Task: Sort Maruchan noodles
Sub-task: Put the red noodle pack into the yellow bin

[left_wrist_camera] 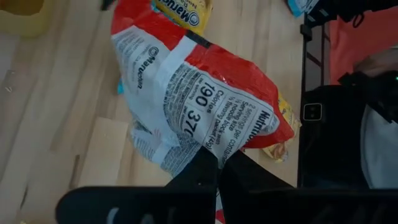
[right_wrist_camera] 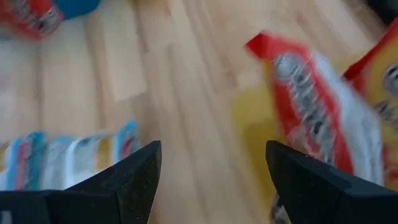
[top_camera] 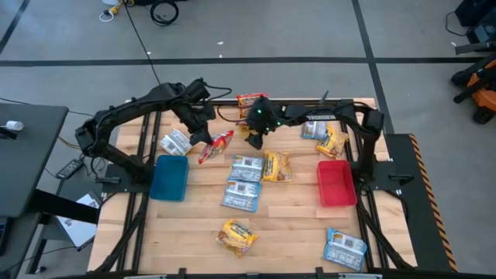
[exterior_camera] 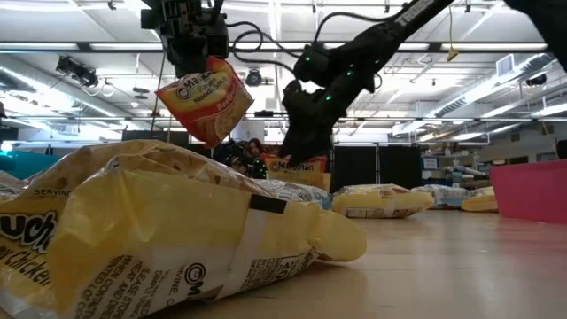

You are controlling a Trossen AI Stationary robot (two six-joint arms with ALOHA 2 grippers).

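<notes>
My left gripper (top_camera: 203,138) is shut on a red-and-white noodle packet (top_camera: 216,147), which in the low view is the packet (exterior_camera: 205,99) raised above the table. My right gripper (top_camera: 256,140) hovers open just to its right, touching nothing; its wrist view shows another red-and-white packet (right_wrist_camera: 305,106) and blue-and-white packets (right_wrist_camera: 62,155) below the gripper (right_wrist_camera: 211,165). Further blue-and-white (top_camera: 246,167) and yellow-orange (top_camera: 277,166) packets lie flat on the wooden table. My left gripper (left_wrist_camera: 214,171) pinches the red-and-white packet by one end edge (left_wrist_camera: 199,149) between its two fingers. It comes from above, pointing down. The packet hangs tilted below the fingers (exterior_camera: 190,49), lifted clear of the table, with its printed back toward the wrist camera.
A blue bin (top_camera: 170,177) stands left of centre and a red bin (top_camera: 335,183) right of centre. Loose packets lie at the far edge (top_camera: 249,99), far right (top_camera: 332,142), far left (top_camera: 177,142) and near edge (top_camera: 238,237), (top_camera: 345,249). A yellow packet (exterior_camera: 133,239) fills the low view's foreground.
</notes>
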